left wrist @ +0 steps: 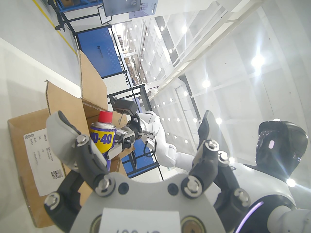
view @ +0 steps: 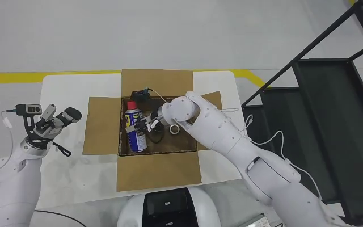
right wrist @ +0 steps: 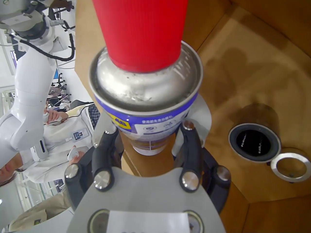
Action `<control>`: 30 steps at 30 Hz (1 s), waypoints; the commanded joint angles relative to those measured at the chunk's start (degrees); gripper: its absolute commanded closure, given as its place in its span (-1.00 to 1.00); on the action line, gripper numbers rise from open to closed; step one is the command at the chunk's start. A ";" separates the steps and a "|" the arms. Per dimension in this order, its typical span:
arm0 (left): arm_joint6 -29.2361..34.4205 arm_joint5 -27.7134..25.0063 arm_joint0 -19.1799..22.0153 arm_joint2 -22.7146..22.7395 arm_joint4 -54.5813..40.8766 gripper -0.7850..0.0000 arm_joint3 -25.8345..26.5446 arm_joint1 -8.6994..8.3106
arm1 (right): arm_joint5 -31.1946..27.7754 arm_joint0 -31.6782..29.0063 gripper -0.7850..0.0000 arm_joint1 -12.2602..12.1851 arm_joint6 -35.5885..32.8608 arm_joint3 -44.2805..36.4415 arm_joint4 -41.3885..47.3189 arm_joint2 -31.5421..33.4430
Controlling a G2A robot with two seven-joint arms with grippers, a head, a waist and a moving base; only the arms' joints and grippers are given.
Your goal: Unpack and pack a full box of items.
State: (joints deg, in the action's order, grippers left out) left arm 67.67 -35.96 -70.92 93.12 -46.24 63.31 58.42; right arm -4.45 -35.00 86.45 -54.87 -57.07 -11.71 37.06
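Spray can (left wrist: pixel 103 139): big blue brand characters with digits on a yellow field, across the blue body.
Can's upper band: a line of small white print on blue and a white panel with tiny icons and print, too small to read.
Sticker (left wrist: pixel 40 157) on the box (left wrist: pixel 24 127): white, on an outer wall; columns of small dark print, a small logo at one corner, a square scan code at another; not readable.
Blue wall panel (left wrist: pixel 97 49): a small dark logo with a word beside it.
Poster (left wrist: pixel 145 4): pale sheet with fine print, too small to read.
Tag (left wrist: pixel 142 220) on the left hand (left wrist: pixel 133 122): white, tops of dark digits cut off at the edge.
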 commanded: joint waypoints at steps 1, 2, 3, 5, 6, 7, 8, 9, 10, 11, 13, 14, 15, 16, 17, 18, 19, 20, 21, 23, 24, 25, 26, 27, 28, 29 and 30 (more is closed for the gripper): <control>0.00 0.00 0.00 0.00 0.00 -1.00 0.00 0.00 | 0.25 1.02 1.00 0.73 0.09 2.11 0.10 -0.94; 0.00 0.00 0.00 0.00 0.00 -1.00 0.00 0.00 | 0.45 1.50 1.00 1.15 0.10 3.12 0.25 -1.45; 0.00 0.00 0.00 0.00 0.00 -1.00 0.00 0.00 | 0.64 1.90 1.00 1.58 -0.08 4.19 0.67 -1.89; 0.00 0.00 0.00 0.00 0.00 -1.00 0.00 0.00 | 1.25 2.74 1.00 2.45 -0.58 6.34 1.23 -2.83; 0.00 0.00 0.00 0.00 0.00 -1.00 0.00 0.00 | 1.31 3.06 1.00 2.88 -0.67 7.30 1.58 -3.25; 0.00 0.00 0.00 0.00 0.00 -1.00 0.00 0.00 | 1.44 3.36 1.00 3.31 -0.89 8.32 1.87 -3.68; 0.00 0.00 0.00 0.00 0.00 -1.00 0.00 0.00 | 1.54 3.67 1.00 3.73 -1.06 9.25 2.20 -4.05; 0.00 0.00 0.00 0.00 0.00 -1.00 0.00 0.00 | 1.40 3.97 1.00 4.14 -0.98 10.09 2.47 -4.36; 0.00 0.00 0.00 0.00 0.00 -1.00 0.00 0.00 | 1.21 4.26 0.99 4.52 -0.84 10.91 2.56 -4.68; 0.00 0.00 0.00 0.00 0.00 -1.00 0.00 0.00 | 1.38 4.59 0.30 4.88 -0.51 11.76 2.37 -5.01; 0.00 0.00 0.00 0.00 0.00 -1.00 0.00 0.00 | 1.45 4.84 -1.00 5.59 -0.20 13.14 2.81 -5.46; 0.00 0.00 0.00 0.00 0.00 -1.00 0.00 0.00 | 1.31 5.01 -1.00 5.92 -0.30 13.82 3.15 -5.61; 0.00 0.00 0.00 0.00 0.00 -1.00 0.00 0.00 | 1.28 5.30 -1.00 6.24 -0.42 14.55 3.26 -5.79; 0.00 0.00 0.00 0.00 0.00 -1.00 0.00 0.00 | 1.30 5.61 -1.00 6.56 -0.39 15.19 3.29 -5.97; 0.00 0.00 0.00 0.00 0.00 -1.00 0.00 0.00 | 1.16 5.83 -1.00 6.86 -0.33 15.74 3.41 -6.11; 0.00 0.00 0.00 0.00 0.00 -1.00 0.00 0.00 | 1.04 6.01 -1.00 7.15 -0.26 16.26 3.49 -6.25; 0.00 0.00 0.00 0.00 0.00 -1.00 0.00 0.00 | 0.94 6.19 -1.00 7.42 -0.21 16.69 3.51 -6.37; 0.00 0.00 0.00 0.00 0.00 -1.00 0.00 0.00 | 0.63 6.32 -1.00 7.65 -0.21 16.96 3.71 -6.39; 0.00 0.00 0.00 0.00 0.00 -1.00 0.00 0.00 | 0.43 6.44 -1.00 7.83 -0.28 17.25 3.87 -6.37; 0.00 0.00 0.00 0.00 0.00 -1.00 0.00 0.00 | 0.04 6.59 -1.00 8.07 -0.56 17.38 4.24 -6.20; 0.00 0.00 0.00 0.00 0.00 -1.00 0.00 0.00 | -0.40 6.56 -1.00 8.12 -0.79 17.23 4.49 -6.02; 0.00 0.00 0.00 0.00 0.00 -1.00 0.00 0.00 | -0.87 6.54 -1.00 8.09 -0.99 16.96 4.60 -5.81; 0.00 0.00 0.00 0.00 0.00 -1.00 0.00 0.00 | -1.29 6.49 -1.00 7.99 -1.01 16.53 4.59 -5.52; 0.00 0.00 0.00 0.00 0.00 -1.00 0.00 0.00 | -1.63 6.36 -1.00 7.81 -0.90 15.90 4.43 -5.19; 0.00 0.00 0.00 0.00 0.00 -1.00 0.00 0.00 | -2.52 5.99 -1.00 7.55 -0.83 14.85 4.71 -4.62; 0.00 0.00 0.00 0.00 0.00 -1.00 0.00 0.00 | -3.65 5.56 -1.00 7.14 -0.91 13.76 4.80 -3.96; 0.00 0.00 0.00 0.00 0.00 -1.00 0.00 0.00 | -4.20 5.30 -1.00 6.62 -0.82 12.60 3.74 -3.47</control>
State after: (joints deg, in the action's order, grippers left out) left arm 67.67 -35.96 -70.92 93.12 -46.24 63.31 58.42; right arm -8.02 -29.45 93.53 -55.73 -43.42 -7.16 33.09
